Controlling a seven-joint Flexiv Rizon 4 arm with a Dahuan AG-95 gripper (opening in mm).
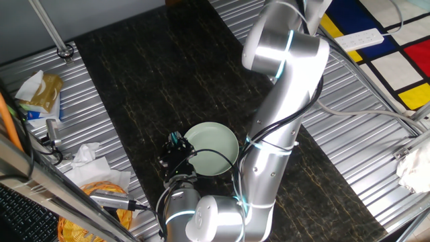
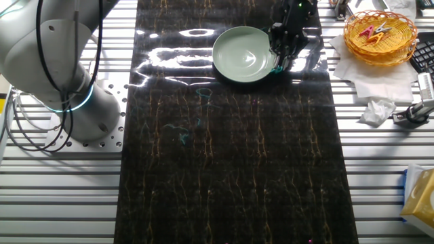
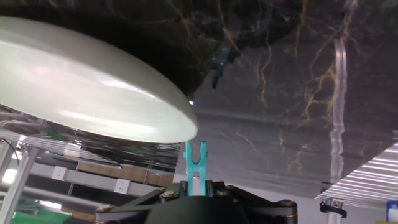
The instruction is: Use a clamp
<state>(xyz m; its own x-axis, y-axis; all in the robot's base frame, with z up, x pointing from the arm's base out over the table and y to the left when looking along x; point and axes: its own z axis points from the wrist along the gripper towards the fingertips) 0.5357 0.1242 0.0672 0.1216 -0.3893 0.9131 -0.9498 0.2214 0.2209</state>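
Note:
The teal clamp (image 3: 194, 159) sticks out from between my gripper's jaws (image 3: 194, 184), its two prongs pointing forward just beside the rim of the pale green plate (image 3: 81, 87). Its reflection shows on the glossy dark mat (image 3: 273, 118). In one fixed view my black gripper (image 1: 176, 153) sits at the plate's (image 1: 216, 142) left edge, with a bit of teal clamp (image 1: 176, 138) showing. In the other fixed view the gripper (image 2: 283, 49) hangs over the plate's (image 2: 239, 55) right rim, with the clamp (image 2: 277, 68) at the fingertips. The gripper is shut on the clamp.
A wicker basket (image 2: 380, 34) with coloured clips stands on white paper right of the mat. Crumpled tissue (image 2: 376, 112) and tools lie near it. A white power strip (image 1: 360, 40) lies on the floor at the far side. The arm's base (image 2: 61, 74) stands left of the mat.

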